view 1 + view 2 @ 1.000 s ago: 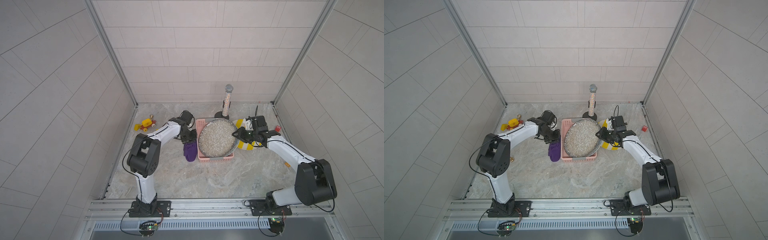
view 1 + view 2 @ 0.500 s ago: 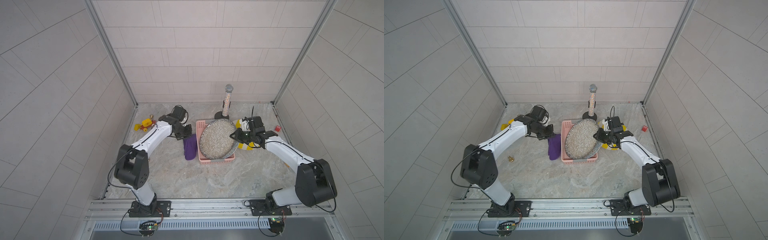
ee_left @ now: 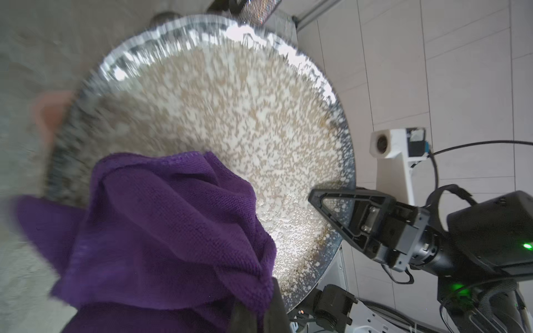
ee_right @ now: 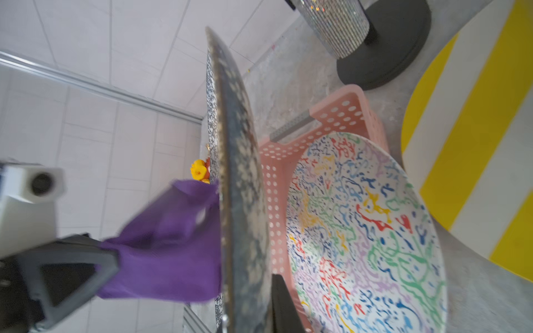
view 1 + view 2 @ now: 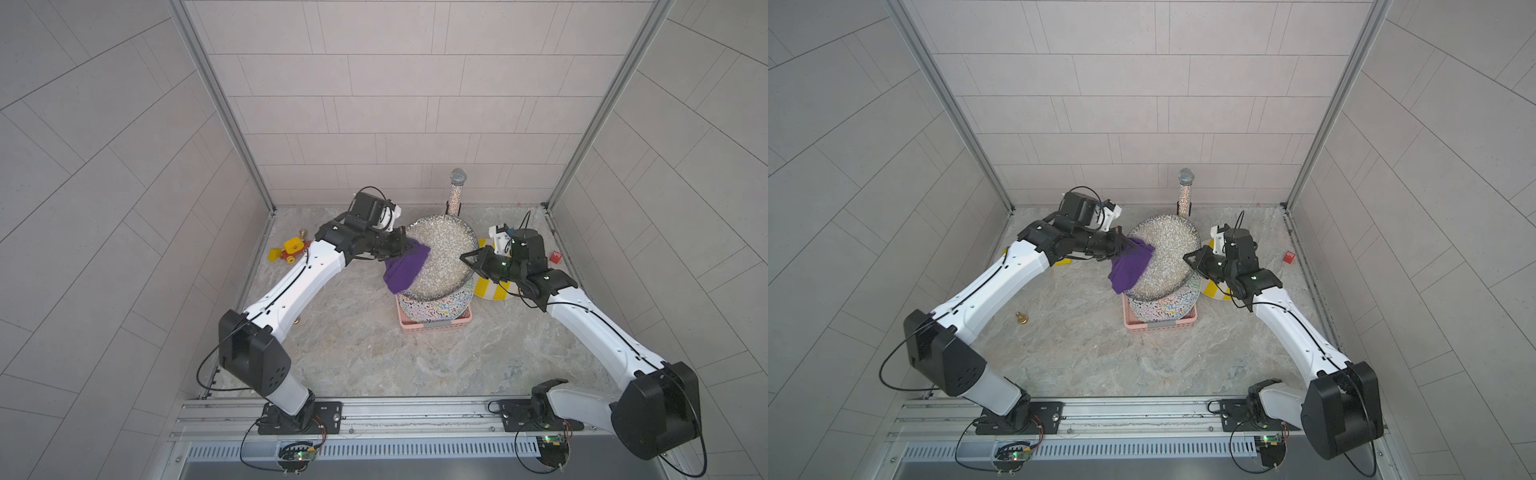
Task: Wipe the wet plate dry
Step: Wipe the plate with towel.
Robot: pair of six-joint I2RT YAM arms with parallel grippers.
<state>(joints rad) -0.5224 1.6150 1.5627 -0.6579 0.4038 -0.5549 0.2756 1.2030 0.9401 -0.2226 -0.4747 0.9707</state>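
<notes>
**Top views:** The right gripper (image 5: 471, 261) pinches the rim of the speckled plate (image 5: 444, 245). It holds the plate tilted up above a pink basket (image 5: 436, 329), face turned toward the other arm, which looks meant to offer the wet surface for wiping. The left gripper (image 5: 406, 246) is clamped on a purple cloth (image 5: 405, 270). The cloth lies against the plate's left side and hangs past its lower edge. Both arms reach forward and inward, wrists angled toward each other. A patterned dish (image 5: 436, 306) sits in the basket beneath.

**Left wrist view:** The bunched cloth covers one side of the plate's face and the rest is bare. The right gripper pinches the plate at the opposite rim.

**Right wrist view:** The plate is seen edge-on, nearly upright, with the cloth touching its far face. Most of that face looks unwiped — the wiping seems barely begun.
</notes>
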